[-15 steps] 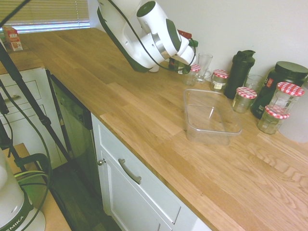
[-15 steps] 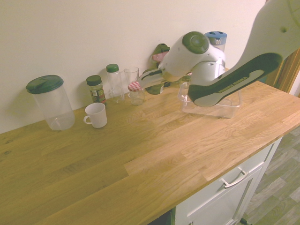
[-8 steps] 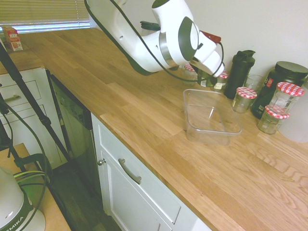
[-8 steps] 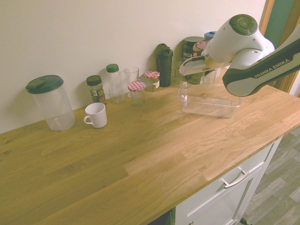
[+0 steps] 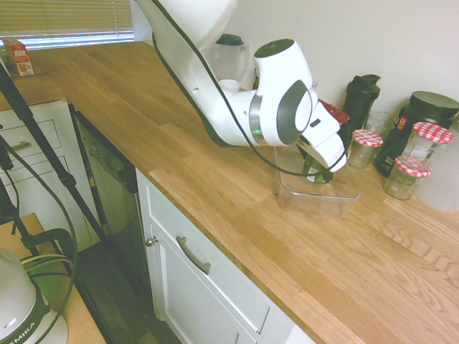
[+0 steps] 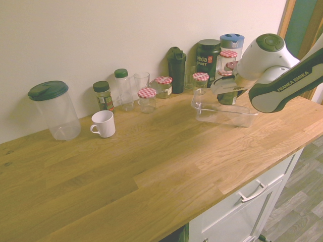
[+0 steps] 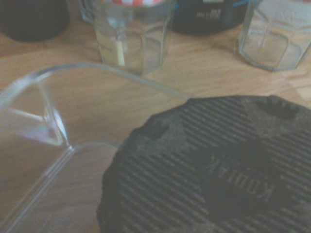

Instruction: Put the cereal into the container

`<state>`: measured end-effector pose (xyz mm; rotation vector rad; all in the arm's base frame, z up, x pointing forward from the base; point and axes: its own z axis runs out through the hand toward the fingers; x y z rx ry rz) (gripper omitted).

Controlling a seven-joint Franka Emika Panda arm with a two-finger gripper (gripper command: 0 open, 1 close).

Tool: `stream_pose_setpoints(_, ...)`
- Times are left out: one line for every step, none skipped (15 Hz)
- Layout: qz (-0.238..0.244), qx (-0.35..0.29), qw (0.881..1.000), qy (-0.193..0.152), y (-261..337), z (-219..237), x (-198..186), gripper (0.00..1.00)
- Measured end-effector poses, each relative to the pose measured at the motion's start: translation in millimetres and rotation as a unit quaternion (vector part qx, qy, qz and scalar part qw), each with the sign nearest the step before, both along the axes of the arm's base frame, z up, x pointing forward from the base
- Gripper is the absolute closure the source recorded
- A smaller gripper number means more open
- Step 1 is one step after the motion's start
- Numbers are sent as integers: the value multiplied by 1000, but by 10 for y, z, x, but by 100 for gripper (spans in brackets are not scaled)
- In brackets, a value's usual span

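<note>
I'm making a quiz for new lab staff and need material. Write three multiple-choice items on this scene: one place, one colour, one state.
1. Where is the white mug?
A) inside the clear tub
B) between the lidded pitcher and the clear tub
C) on top of a jar

2. What colour is the lid of the tall pitcher near the mug?
A) dark green
B) yellow
C) white

3. How is the cereal jar now?
A) lying on its side on the wood
B) held by the claw over the tub
C) standing by the mug

1 B: the mug stands on the counter, pitcher on one side, tub on the other.
2 A: the pitcher's lid shows dark green.
3 B: the jar hangs at the claw, above the tub.
</note>
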<state>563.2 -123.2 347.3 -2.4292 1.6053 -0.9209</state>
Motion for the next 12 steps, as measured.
stream_pose_setpoints(-3, 2, 1000, 7, -17, -74, -3, 100)
stream_pose_setpoints(-8, 4, 1000, 13, -39, -115, -7, 100)
stream_pose_setpoints(-13, 7, 1000, 21, -54, -136, -10, 100)
stream_pose_setpoints(-14, 11, 999, 29, -55, -147, -7, 100)
stream_pose_setpoints(-17, 15, 999, 34, -64, -133, 2, 100)
stream_pose_setpoints(-22, 21, 999, 40, -72, -119, 14, 100)
stream_pose_setpoints(-28, 29, 998, 49, -87, -98, 27, 0)
stream_pose_setpoints(-34, 40, 997, 58, -110, -75, 35, 0)
stream_pose_setpoints(-36, 54, 995, 70, -138, -45, 48, 0)
stream_pose_setpoints(-39, 70, 993, 82, -154, -12, 62, 0)
stream_pose_setpoints(-40, 88, 991, 95, -166, 22, 78, 0)
stream_pose_setpoints(-41, 98, 989, 103, -185, 44, 88, 0)
